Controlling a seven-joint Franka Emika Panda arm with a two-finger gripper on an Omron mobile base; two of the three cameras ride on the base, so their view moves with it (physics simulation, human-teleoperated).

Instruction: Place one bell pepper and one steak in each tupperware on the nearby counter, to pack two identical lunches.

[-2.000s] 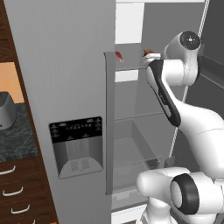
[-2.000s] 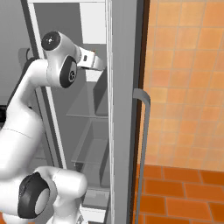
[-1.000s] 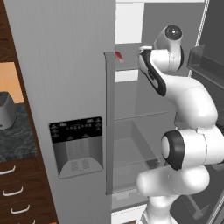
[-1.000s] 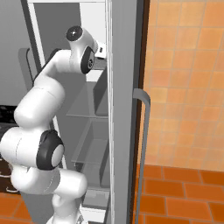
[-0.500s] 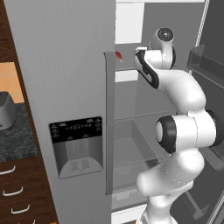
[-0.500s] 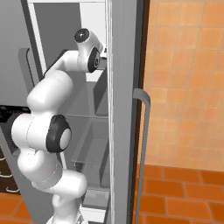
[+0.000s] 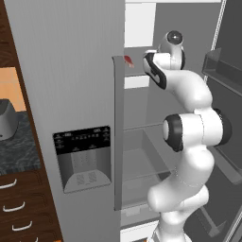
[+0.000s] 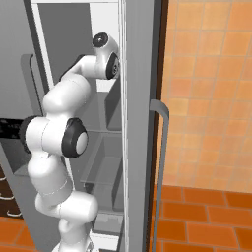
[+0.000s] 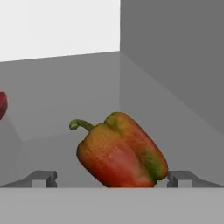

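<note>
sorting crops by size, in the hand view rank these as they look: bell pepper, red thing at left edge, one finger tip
1. The bell pepper, by far the largest, though it lies farther from the camera than the fingertips.
2. and 3. The red thing at the left edge is cut off by the frame and looks about the size of one of the gripper's fingertips; unranked.

Grey fridge (image 7: 71, 71) with its door open — orange tiled wall (image 8: 211, 88), terracotta tile floor (image 8: 202, 216), dark wood drawers (image 7: 19, 208).
</note>
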